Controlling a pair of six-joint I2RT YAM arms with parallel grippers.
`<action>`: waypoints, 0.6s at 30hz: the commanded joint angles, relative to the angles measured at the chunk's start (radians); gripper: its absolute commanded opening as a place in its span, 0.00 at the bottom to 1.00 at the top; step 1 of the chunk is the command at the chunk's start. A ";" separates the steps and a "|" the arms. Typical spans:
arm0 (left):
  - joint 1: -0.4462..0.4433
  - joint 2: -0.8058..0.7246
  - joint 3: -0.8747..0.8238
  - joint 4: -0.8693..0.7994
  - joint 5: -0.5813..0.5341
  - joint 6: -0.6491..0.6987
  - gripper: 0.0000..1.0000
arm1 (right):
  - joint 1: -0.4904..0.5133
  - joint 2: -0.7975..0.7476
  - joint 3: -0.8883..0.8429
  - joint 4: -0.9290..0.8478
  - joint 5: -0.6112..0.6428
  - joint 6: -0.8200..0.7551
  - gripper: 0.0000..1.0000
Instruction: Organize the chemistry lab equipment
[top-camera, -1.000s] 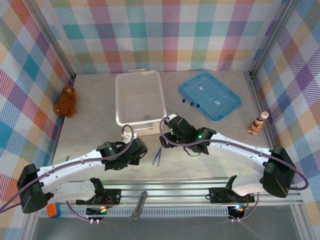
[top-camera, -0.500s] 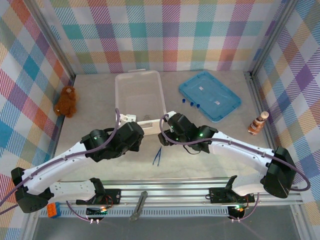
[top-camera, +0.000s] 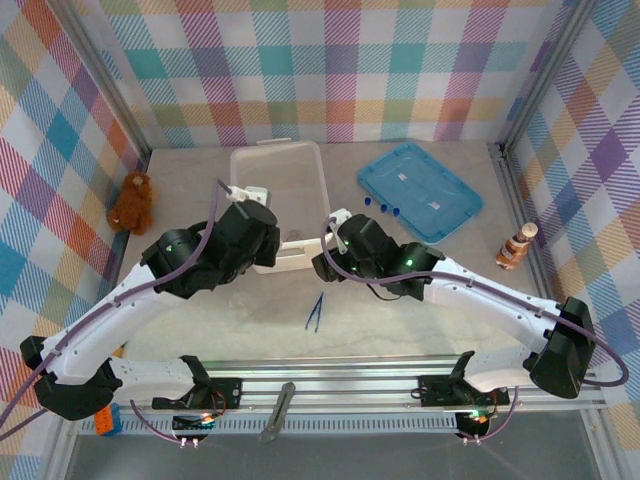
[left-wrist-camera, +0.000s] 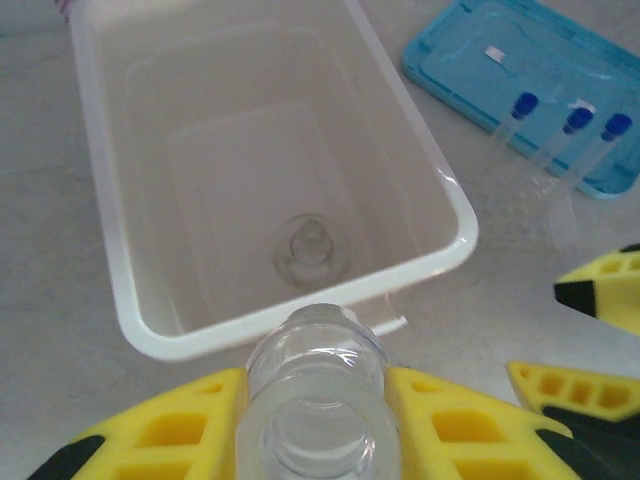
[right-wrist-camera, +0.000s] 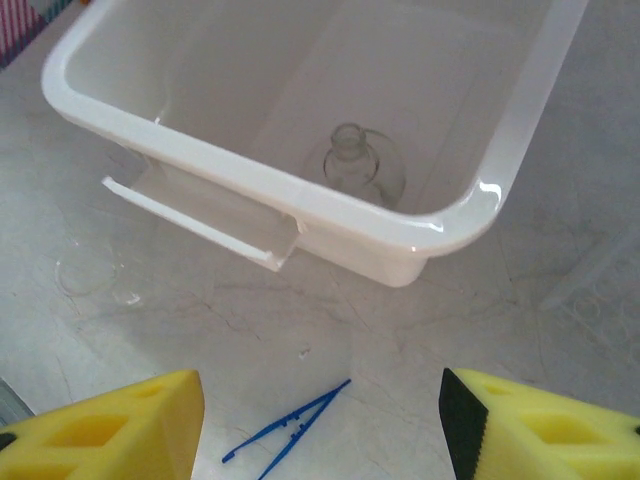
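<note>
The left claw (left-wrist-camera: 315, 392), clamped on a clear bottle (left-wrist-camera: 316, 345), has swung up from the counter (top-camera: 180, 190) off the near-left corner of the bin (top-camera: 275, 147) and now hangs over the bin's near rim. I judge a drop into the bin comes next. A round flask (left-wrist-camera: 312, 252) already sits inside the bin near that rim. The left wrist view makes the grip plain, while from above the arm covers it. The tweezers (right-wrist-camera: 288, 436) lie off the bin's near-right corner. The right claw (right-wrist-camera: 320, 425) hovers above them, fingers apart and empty, barely shifted. Right of the bin, blue-capped tubes (left-wrist-camera: 577, 120) stand in a clear rack beside the blue lid (left-wrist-camera: 540, 40).
</note>
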 joint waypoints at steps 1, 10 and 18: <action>0.070 0.027 0.039 0.039 0.030 0.094 0.24 | 0.007 -0.007 0.054 -0.013 -0.006 -0.048 0.65; 0.250 0.141 0.038 0.156 0.154 0.155 0.24 | 0.007 0.053 0.125 -0.001 -0.003 -0.071 0.67; 0.370 0.263 0.023 0.254 0.247 0.161 0.23 | 0.008 0.110 0.170 -0.016 0.013 -0.073 0.68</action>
